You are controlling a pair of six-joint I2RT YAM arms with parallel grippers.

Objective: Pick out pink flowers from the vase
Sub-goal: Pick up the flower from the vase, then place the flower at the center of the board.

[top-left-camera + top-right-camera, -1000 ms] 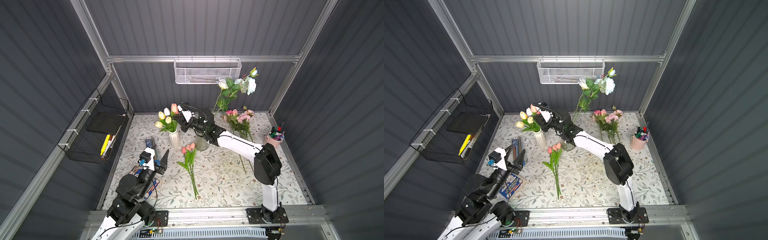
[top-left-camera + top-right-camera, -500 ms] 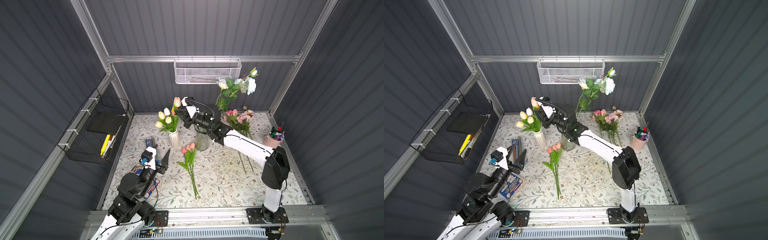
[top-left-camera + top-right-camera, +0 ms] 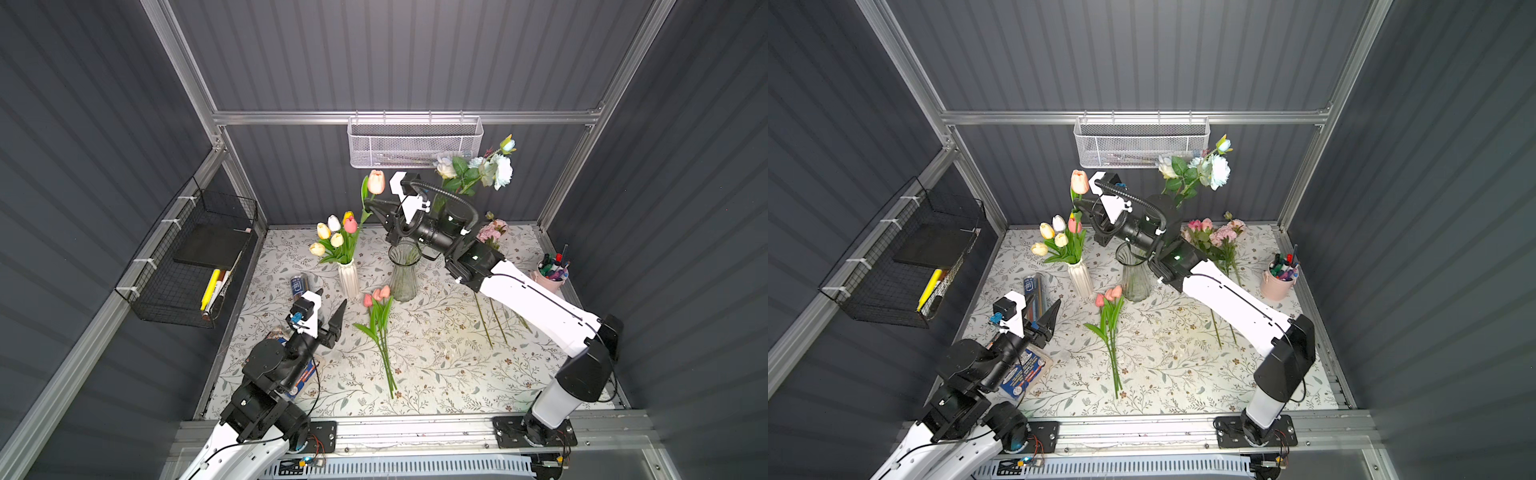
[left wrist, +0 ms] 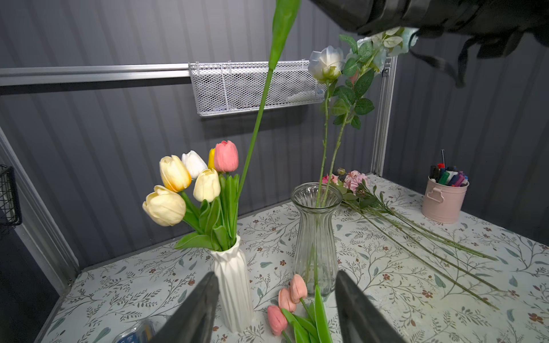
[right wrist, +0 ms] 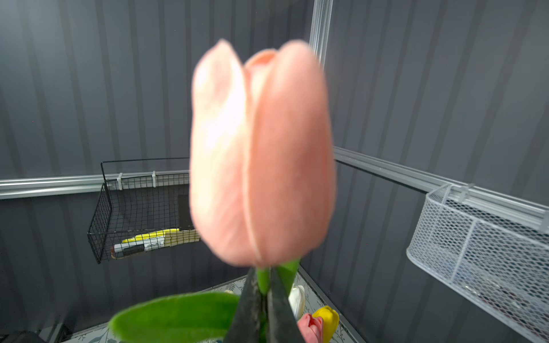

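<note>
My right gripper (image 3: 368, 202) (image 3: 1077, 202) (image 5: 263, 286) is shut on the green stem of a pale pink tulip (image 3: 376, 182) (image 3: 1079, 182) (image 5: 261, 154), just under the bloom. It holds the tulip high above the white vase (image 3: 348, 280) (image 4: 233, 282), and the stem runs down into that vase's leaves. A hot-pink tulip (image 3: 350, 225) (image 4: 226, 156) stands in the white vase among yellow and white ones. Three pink tulips (image 3: 376, 295) (image 4: 286, 300) lie on the table. Pink roses (image 3: 492, 230) lie at the back right. My left gripper (image 3: 328, 311) (image 4: 274, 297) hangs open and holds nothing, near the front left.
A glass vase (image 3: 404, 274) next to the white one holds white and pale blue roses (image 3: 478, 170). A pink bucket of markers (image 3: 550, 276) stands at the right edge. A white mesh basket (image 3: 415, 141) hangs on the back wall, a black wire basket (image 3: 195, 257) on the left wall.
My right gripper has risen with the pale pink tulip, drawing it up out of the bunch in the white vase. The left arm has not moved.
</note>
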